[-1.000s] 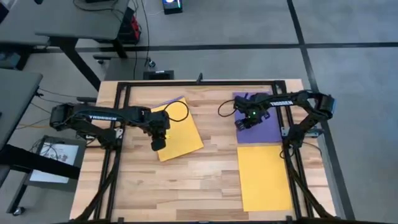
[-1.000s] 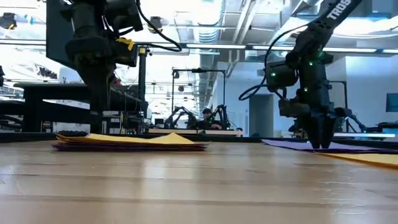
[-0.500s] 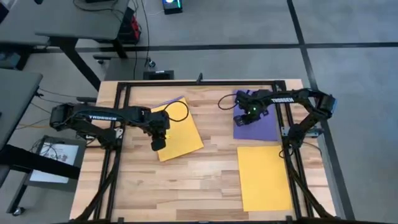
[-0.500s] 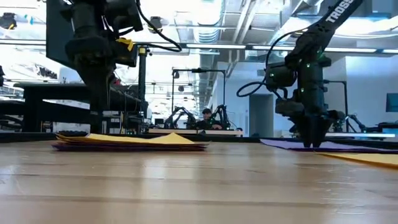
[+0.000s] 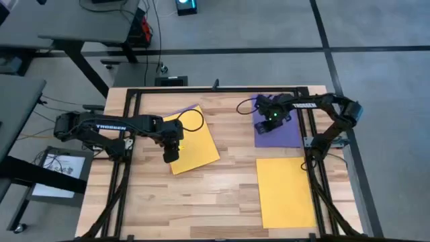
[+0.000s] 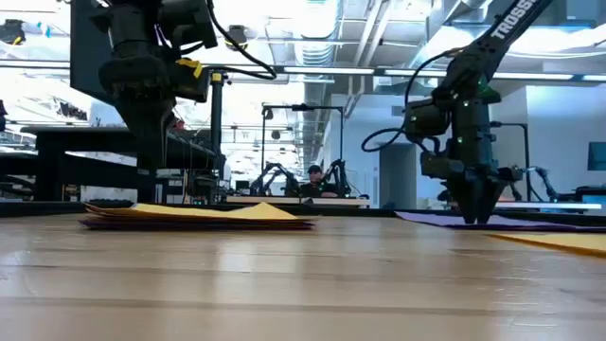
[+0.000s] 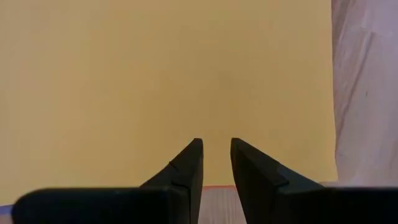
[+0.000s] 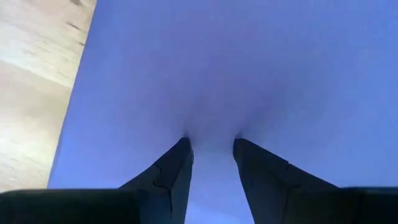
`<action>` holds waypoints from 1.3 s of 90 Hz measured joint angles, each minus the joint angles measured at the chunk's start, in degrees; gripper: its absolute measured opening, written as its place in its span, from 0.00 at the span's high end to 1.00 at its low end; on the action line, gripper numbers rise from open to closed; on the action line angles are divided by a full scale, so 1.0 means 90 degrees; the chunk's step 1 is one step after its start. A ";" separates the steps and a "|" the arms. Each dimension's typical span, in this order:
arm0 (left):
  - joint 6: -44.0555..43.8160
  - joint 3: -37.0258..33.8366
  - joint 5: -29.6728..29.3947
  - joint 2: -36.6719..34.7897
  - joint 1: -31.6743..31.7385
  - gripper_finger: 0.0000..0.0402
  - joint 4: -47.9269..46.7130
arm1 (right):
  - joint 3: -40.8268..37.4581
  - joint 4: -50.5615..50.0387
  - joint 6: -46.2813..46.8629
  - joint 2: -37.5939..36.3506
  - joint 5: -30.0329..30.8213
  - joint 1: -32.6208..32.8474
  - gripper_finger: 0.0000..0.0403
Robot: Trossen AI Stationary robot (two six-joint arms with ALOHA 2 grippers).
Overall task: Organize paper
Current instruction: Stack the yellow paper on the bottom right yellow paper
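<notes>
Pressing down with both arms is how we read this moment: each gripper stands tip-first on a sheet, which looks like pinning or dragging rather than lifting.

Right gripper (image 5: pixel 269 124): on the flat purple paper sheet (image 5: pixel 282 132) at the far right of the pale wooden worktop (image 5: pixel 222 195). In the right wrist view its jaws are slightly parted, nothing between them, and the paper dimples under both tips. We judge the sheet is being slid by tip friction, probably to square it with its neighbour.

Left gripper (image 5: pixel 169 154): on the yellow paper sheet (image 5: pixel 195 144) topping the left stack (image 6: pixel 194 216), near that sheet's near edge. Jaws narrowly apart, clamping nothing; tips rest on the yellow surface. We take it as holding the pile steady while it waits.

Placement: the second yellow paper sheet (image 5: pixel 286 191) lies alone at the near right, just beside the purple one's near edge, apparently already sorted by colour.

Count:
- yellow sheets visible: 2 (one on the stack, one near right)
- purple sheets: 1 at far right, plus a purple corner (image 5: pixel 180 111) showing under the left stack
- arms: 2

The low view shows several layers in the left stack; their number we cannot tell.
</notes>
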 joint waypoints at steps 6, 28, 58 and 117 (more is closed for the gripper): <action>0.0000 0.0000 0.0000 0.0000 0.0000 0.84 0.0002 | 0.0152 -0.0135 -0.0020 0.0018 0.0023 -0.0002 0.70; 0.0001 0.0000 -0.0001 0.0000 0.0000 0.84 -0.0061 | 0.0886 -0.0747 -0.0020 0.0001 -0.0017 0.0250 0.70; 0.0730 -0.0164 0.0259 -0.0321 -0.0011 0.84 -0.0244 | 0.1572 0.0977 0.1178 -0.0008 -0.1112 0.1759 0.70; 0.0848 -0.1460 0.0617 -0.0277 0.0053 0.84 0.2399 | 0.1431 0.4290 0.4957 0.1676 -0.1303 0.4039 0.70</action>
